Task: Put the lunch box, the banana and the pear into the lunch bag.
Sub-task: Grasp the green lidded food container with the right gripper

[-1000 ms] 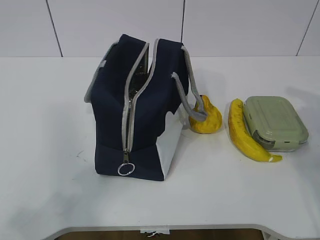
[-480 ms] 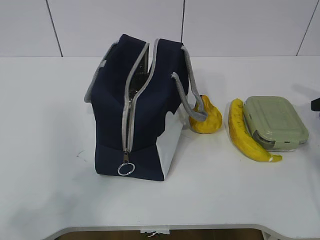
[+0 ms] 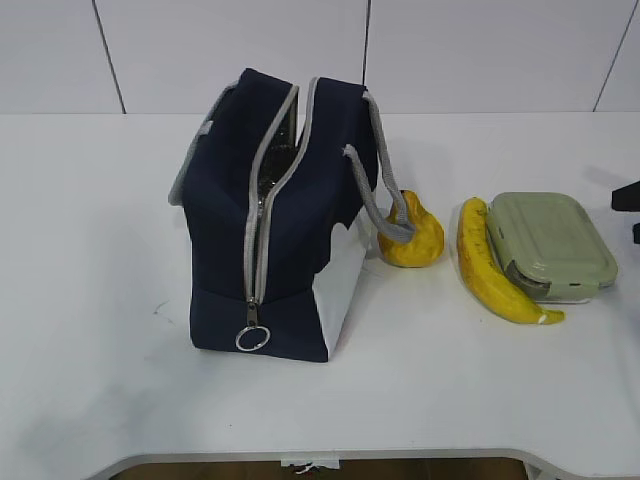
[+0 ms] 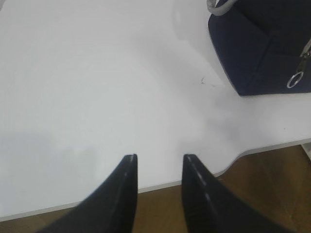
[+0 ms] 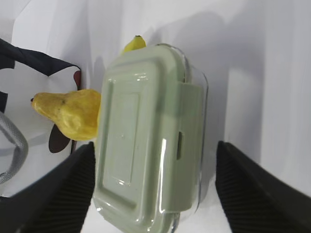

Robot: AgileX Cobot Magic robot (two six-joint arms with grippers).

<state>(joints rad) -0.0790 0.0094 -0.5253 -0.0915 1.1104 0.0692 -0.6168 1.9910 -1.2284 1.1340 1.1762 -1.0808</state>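
My two black pincers

My left gripper (image 4: 158,162) has smooth, glossy, curved black fingers with narrow tips; my right gripper (image 5: 155,182) has smooth black fingers with narrow tips too.

Lunch bag (image 3: 275,225) stood left of centre on the table (image 3: 90,250), zipper side facing the camera. Pear (image 3: 411,237) lay just right of the bag, beside its handle. Banana (image 3: 491,268) lay right of the pear, apart from it, and alongside the left edge of the lunch box (image 3: 552,245), apparently touching.
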